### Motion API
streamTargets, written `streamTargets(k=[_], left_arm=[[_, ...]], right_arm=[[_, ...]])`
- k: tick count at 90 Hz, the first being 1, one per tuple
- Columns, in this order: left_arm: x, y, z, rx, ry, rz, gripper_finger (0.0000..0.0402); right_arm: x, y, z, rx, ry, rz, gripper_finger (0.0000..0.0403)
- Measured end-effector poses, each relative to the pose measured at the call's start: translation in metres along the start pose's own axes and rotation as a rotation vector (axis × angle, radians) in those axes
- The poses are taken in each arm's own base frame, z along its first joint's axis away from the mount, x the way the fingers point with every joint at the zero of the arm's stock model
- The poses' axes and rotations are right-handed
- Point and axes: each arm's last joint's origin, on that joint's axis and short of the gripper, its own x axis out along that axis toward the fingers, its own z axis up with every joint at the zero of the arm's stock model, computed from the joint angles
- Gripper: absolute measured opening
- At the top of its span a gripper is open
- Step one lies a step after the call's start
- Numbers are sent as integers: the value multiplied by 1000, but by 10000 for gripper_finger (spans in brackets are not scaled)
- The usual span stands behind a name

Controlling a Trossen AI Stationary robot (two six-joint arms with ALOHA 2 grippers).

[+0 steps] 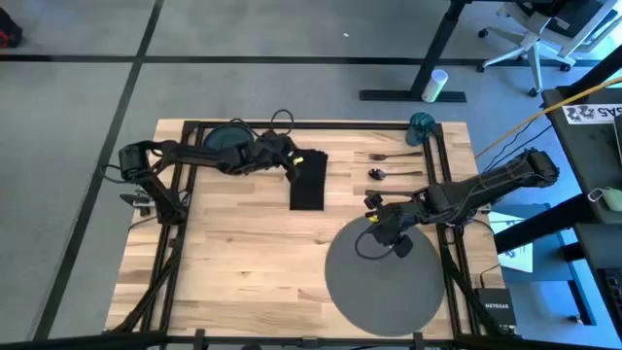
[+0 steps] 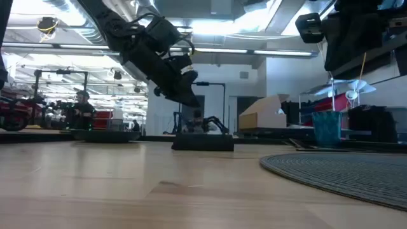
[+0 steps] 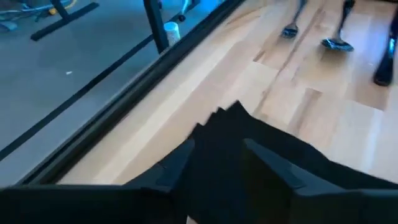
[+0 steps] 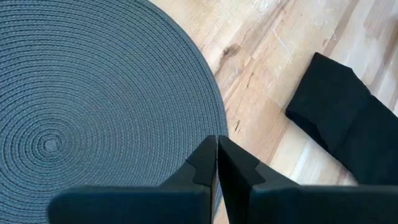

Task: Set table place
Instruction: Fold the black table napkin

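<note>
The placemat (image 1: 394, 277) is laid flat at the near right of the table (image 1: 233, 262); this step is judged done. The plate (image 1: 225, 139), cup (image 1: 422, 126), fork (image 1: 394, 155) and spoon (image 1: 381, 174) remain at the far edge. The left gripper (image 1: 292, 160) is spread open over the far end of the napkin (image 1: 308, 182), nothing gripped. The right gripper (image 4: 217, 163) is closed and empty above the placemat's edge.

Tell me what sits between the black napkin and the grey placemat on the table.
Nothing visible does. In the high view only bare wood of the table separates the napkin from the placemat. The spoon and fork lie off to the side, nearer the far edge.
</note>
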Motion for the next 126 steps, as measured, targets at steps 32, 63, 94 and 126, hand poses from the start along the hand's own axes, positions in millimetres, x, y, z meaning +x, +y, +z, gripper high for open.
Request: streamTargets(k=[32,63,94,126], left_arm=[[1,1,-6,71,57,-38,41],[25,-7,-30,62,133,-113,0],[46,-20,-61,47,230,-135,0],[43,-15,-61,87,268,-34,0]], right_arm=[[0,-3,1,-11,16,-83,0],[-1,-9,9,-53,-44,-193,0],[-1,-10,8,-52,-30,-213,0],[-1,-10,8,-52,-29,-213,0]])
